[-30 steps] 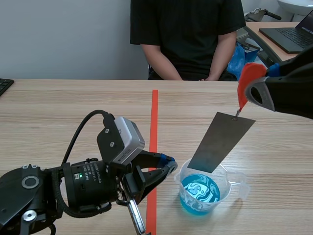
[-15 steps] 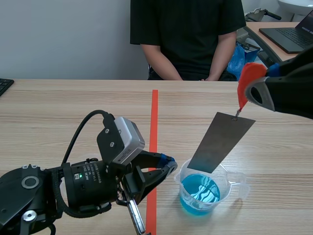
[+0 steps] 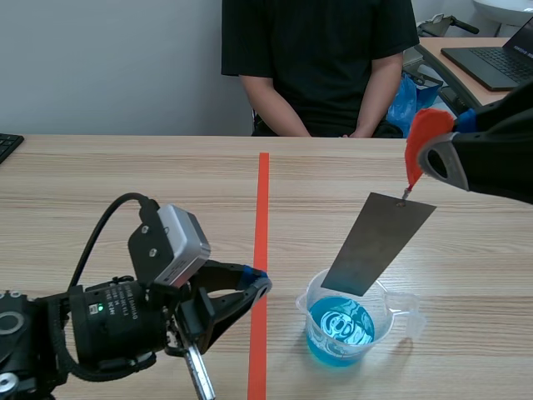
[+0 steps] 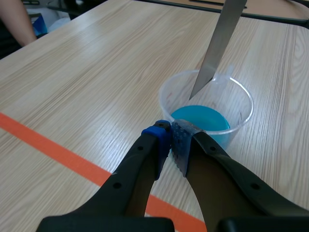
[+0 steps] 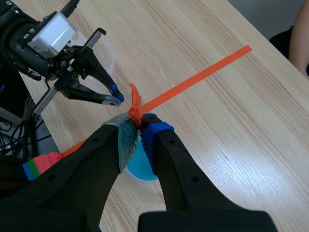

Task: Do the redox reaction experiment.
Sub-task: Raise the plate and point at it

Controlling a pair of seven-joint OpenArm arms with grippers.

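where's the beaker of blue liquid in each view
Scene view: beaker right of the tape line, under the metal strip.
Left wrist view: beaker just ahead of the shut jaws, beyond the tape line.
Right wrist view: beaker mostly hidden under the jaws holding the orange clip, near the tape line.
Shared landmark: the tape line.

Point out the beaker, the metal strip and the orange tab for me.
beaker (image 4: 244, 108): left wrist view, on its clear side wall.
strip (image 3: 379, 243): scene view, middle of its flat face.
tab (image 3: 420, 140): scene view, on its broad upper part.
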